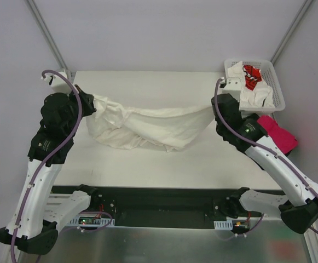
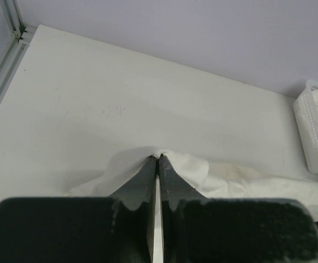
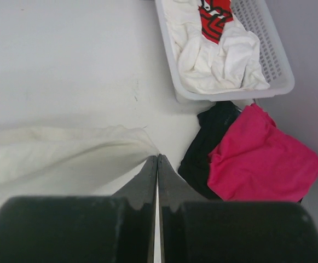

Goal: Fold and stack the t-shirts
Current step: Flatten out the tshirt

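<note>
A cream-white t-shirt (image 1: pixel 148 125) hangs stretched between my two grippers above the table, its middle sagging onto the tabletop. My left gripper (image 1: pixel 91 103) is shut on its left end, seen in the left wrist view (image 2: pixel 157 156) with cloth (image 2: pixel 191 167) bunched round the tips. My right gripper (image 1: pixel 216 109) is shut on its right end (image 3: pixel 65 150), jaws closed (image 3: pixel 157 156). A magenta-pink t-shirt (image 3: pixel 260 156) lies on a black t-shirt (image 3: pixel 205 145) at the right. A white t-shirt with red print (image 3: pixel 213 16) and cream ones (image 3: pixel 213 63) lie in the basket.
The white lattice basket (image 1: pixel 276 82) stands at the back right corner, also in the right wrist view (image 3: pixel 282 66). The pink and black shirts (image 1: pixel 279 134) lie just in front of it, under my right arm. Metal frame posts rise at both back corners.
</note>
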You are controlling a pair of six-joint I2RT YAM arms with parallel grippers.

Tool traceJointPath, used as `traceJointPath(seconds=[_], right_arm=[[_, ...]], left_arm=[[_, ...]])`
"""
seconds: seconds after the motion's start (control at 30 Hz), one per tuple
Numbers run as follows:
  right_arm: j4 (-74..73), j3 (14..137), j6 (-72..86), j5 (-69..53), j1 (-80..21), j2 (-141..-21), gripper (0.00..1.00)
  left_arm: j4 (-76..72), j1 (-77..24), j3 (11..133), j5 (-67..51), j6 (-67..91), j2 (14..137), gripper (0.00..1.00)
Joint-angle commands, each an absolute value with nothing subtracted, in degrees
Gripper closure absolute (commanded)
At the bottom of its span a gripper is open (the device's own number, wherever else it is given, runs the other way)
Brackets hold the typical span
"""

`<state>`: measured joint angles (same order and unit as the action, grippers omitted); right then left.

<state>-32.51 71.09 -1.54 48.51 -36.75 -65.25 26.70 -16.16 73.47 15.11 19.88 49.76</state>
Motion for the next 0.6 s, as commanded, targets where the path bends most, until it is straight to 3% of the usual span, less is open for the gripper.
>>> traceJointPath(seconds=[0.0, 0.27, 0.57], right_arm=[[-19.5, 67.7, -11.6, 50.9, -41.7, -57.2, 0.99], [6.6, 72.3, -37.6, 45.9, -43.9, -54.6, 0.99], [11.0, 92.9, -53.0, 36.5, -43.9, -58.8, 0.99]], left_arm=[[23.5, -16.3, 74.6, 11.3, 15.2, 46.5, 1.00], [13.9, -16.3, 81.1, 10.0, 4.9, 44.6, 1.00], [4.0, -16.3, 97.1, 7.2, -3.8, 50.4, 1.00]])
